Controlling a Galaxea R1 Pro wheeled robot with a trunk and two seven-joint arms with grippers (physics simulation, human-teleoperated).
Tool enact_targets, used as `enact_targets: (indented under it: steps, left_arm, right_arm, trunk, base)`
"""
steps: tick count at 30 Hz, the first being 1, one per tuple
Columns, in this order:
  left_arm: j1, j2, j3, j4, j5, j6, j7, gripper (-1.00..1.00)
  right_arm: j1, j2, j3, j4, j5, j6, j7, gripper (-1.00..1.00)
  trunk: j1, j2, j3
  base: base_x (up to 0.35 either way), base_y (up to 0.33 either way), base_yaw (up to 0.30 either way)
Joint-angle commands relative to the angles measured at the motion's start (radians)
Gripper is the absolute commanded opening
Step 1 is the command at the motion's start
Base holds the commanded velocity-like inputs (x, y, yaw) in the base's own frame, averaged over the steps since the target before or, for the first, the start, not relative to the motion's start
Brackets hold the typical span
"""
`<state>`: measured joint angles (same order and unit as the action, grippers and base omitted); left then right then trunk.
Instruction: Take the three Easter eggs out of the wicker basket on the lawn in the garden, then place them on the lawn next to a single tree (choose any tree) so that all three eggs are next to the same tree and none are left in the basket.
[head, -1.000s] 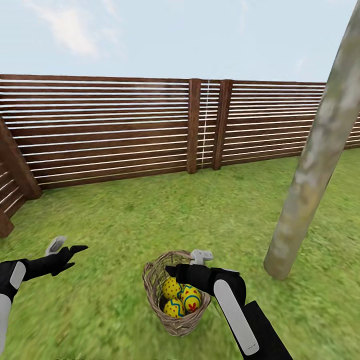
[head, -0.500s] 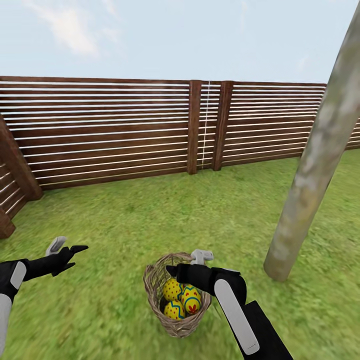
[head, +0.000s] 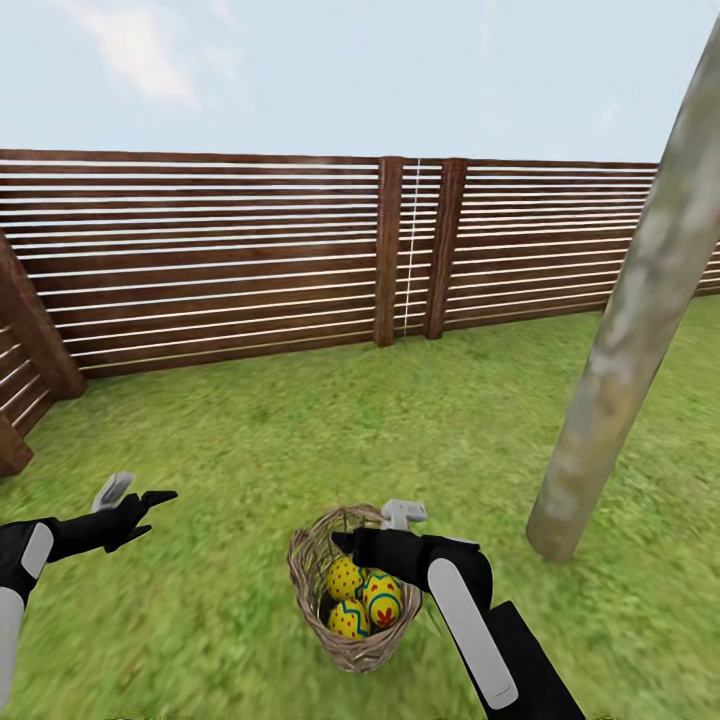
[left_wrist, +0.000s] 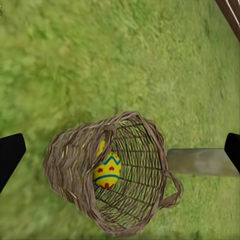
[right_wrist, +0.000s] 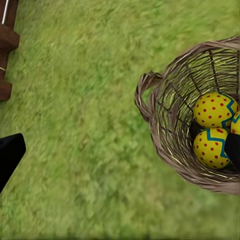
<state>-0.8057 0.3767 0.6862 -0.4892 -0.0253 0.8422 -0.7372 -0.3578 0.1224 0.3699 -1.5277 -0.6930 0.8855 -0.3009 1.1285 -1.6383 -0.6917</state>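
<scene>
The wicker basket (head: 352, 640) stands on the lawn (head: 300, 440) just in front of me. Three yellow Easter eggs lie inside: one (head: 344, 577) at the back, one (head: 382, 598) to the right, one (head: 347, 620) in front. My right gripper (head: 372, 528) hovers open over the basket's far rim, above the eggs. The right wrist view shows the basket (right_wrist: 150, 102) with two eggs (right_wrist: 214, 110) (right_wrist: 212, 147) at one side. My left gripper (head: 135, 492) hangs open over the grass, well left of the basket. Its wrist view shows the basket (left_wrist: 70, 160) with one egg (left_wrist: 107, 170).
A pale grey-beige tree trunk (head: 620, 340) rises from the grass about an arm's length right of the basket, also in the left wrist view as the trunk (left_wrist: 200, 161). A dark slatted wooden fence (head: 230, 260) closes the garden at the back and left.
</scene>
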Motion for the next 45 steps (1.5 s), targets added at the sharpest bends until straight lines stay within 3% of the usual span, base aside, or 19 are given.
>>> enact_targets:
  steps: [1,23,25,29,34,37,45]
  left_arm:
    - [-0.001,-0.001,0.005,0.0,-0.003,0.008,-0.004,1.0]
    - [-0.001,0.0,0.004,-0.002,-0.003,0.006,-0.004,1.0]
    - [-0.001,0.002,0.005,-0.003,-0.003,0.006,-0.004,1.0]
    - [-0.001,0.001,0.003,-0.003,-0.003,0.005,-0.004,1.0]
    - [-0.001,0.002,0.004,-0.003,-0.004,0.005,-0.002,1.0]
    - [-0.001,0.002,0.004,-0.003,-0.004,0.005,0.0,1.0]
    - [-0.001,0.002,0.002,-0.005,-0.004,0.005,0.007,1.0]
  right_arm:
    - [-0.001,0.0,0.0,0.0,-0.01,0.003,-0.01,1.0]
    - [-0.004,0.001,0.0,0.005,-0.01,0.006,-0.013,1.0]
    - [-0.037,0.012,0.0,0.006,-0.01,0.01,-0.013,1.0]
    - [-0.185,0.052,0.004,0.022,-0.014,0.094,-0.048,1.0]
    - [-0.372,0.052,0.003,0.139,-0.026,0.154,-0.226,1.0]
    - [-0.453,0.052,0.003,0.227,-0.037,0.159,-0.264,1.0]
    - [-0.538,0.052,0.004,0.422,-0.049,0.162,-0.287,1.0]
  trunk:
    - [0.0,-0.001,-0.003]
    - [0.0,-0.001,-0.038]
    - [0.0,-0.001,-0.041]
    - [0.0,-0.001,-0.048]
    - [0.0,-0.001,-0.056]
    - [0.0,-0.001,-0.06]
    - [0.0,-0.001,-0.073]
  base:
    - [0.0,0.0,0.0]
    - [0.0,0.0,0.0]
    - [0.0,0.0,0.002]
    - [0.0,0.0,0.042]
    - [0.0,0.0,0.068]
    - [0.0,0.0,0.071]
    - [0.0,0.0,0.072]
